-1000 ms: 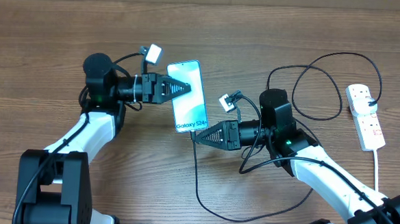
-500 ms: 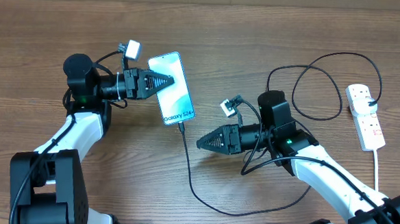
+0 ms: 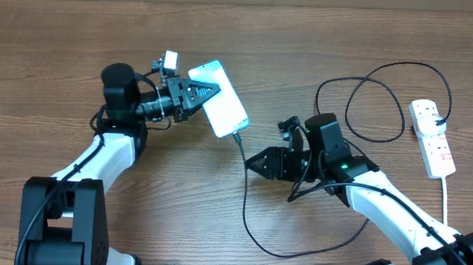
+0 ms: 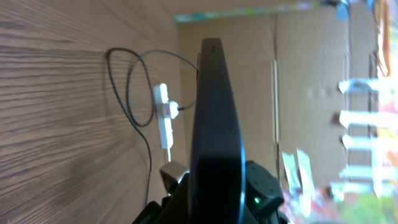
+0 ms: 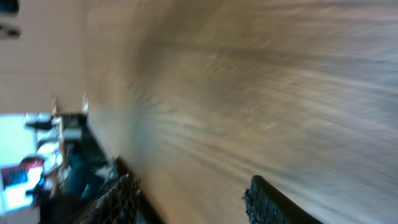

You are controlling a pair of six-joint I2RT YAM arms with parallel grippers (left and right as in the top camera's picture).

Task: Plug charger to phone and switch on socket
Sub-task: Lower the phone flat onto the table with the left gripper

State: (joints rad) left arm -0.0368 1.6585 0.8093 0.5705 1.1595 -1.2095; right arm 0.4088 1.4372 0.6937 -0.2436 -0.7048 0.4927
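The phone (image 3: 221,109), its light blue screen up, is tilted above the table with my left gripper (image 3: 208,92) shut on its upper left edge. In the left wrist view the phone (image 4: 216,118) shows edge-on as a dark slab rising from the jaws. The charger (image 3: 245,199) is a thin black cable; its tip sits in the phone's lower end (image 3: 238,137), and it hangs down, loops and runs to the socket (image 3: 432,139) at the far right. My right gripper (image 3: 255,163) stands open a little right of the cable, nothing between its fingers (image 5: 119,200).
The socket's thick white cord (image 3: 446,210) runs toward the front edge. Black cable coils lie left of the socket (image 4: 163,116). The right wrist view is blurred and shows mostly wood table (image 5: 249,93).
My right gripper opened, let go of the cable tip and drew back to the right. The left arm swung the phone left, then back right, with the cable staying in it.
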